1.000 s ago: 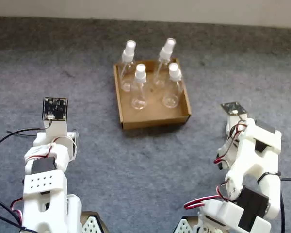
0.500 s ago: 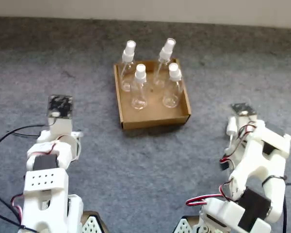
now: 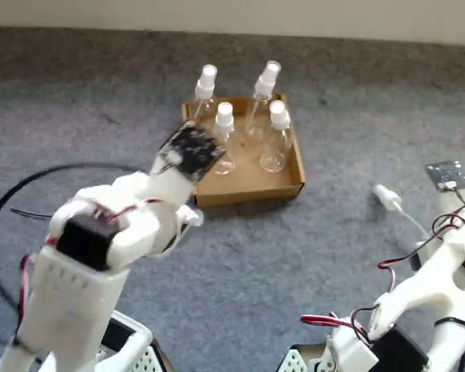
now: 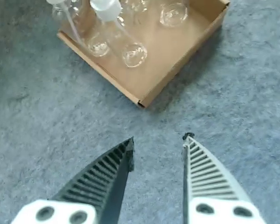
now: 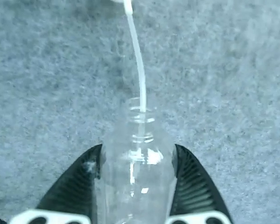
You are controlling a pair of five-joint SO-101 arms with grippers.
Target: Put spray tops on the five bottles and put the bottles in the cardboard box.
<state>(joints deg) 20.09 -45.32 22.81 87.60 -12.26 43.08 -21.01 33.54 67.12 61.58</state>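
A cardboard box [image 3: 248, 194] at the table's middle back holds several clear bottles with white spray tops, such as the bottle [image 3: 223, 139] and the bottle [image 4: 116, 37]. My left gripper [image 4: 158, 139] hangs open above the carpet just in front of the box, with nothing between its fingers. My right gripper [image 5: 137, 149] is shut on a clear bottle [image 5: 137, 177] at the right of the table. A white spray top [image 3: 387, 195] lies beyond the bottle's neck. Its thin tube [image 5: 139, 70] reaches into the open neck, and the head is off the neck.
Grey carpet [image 3: 310, 256] covers the table around the box. A black cable [image 3: 31, 182] curves over it at the left, behind the raised left arm [image 3: 108, 232]. A pale wall edge runs along the back.
The left arm has risen and swung forward to the box's front left corner. The right arm has drawn back to the right, so the spray top and its tube now show.
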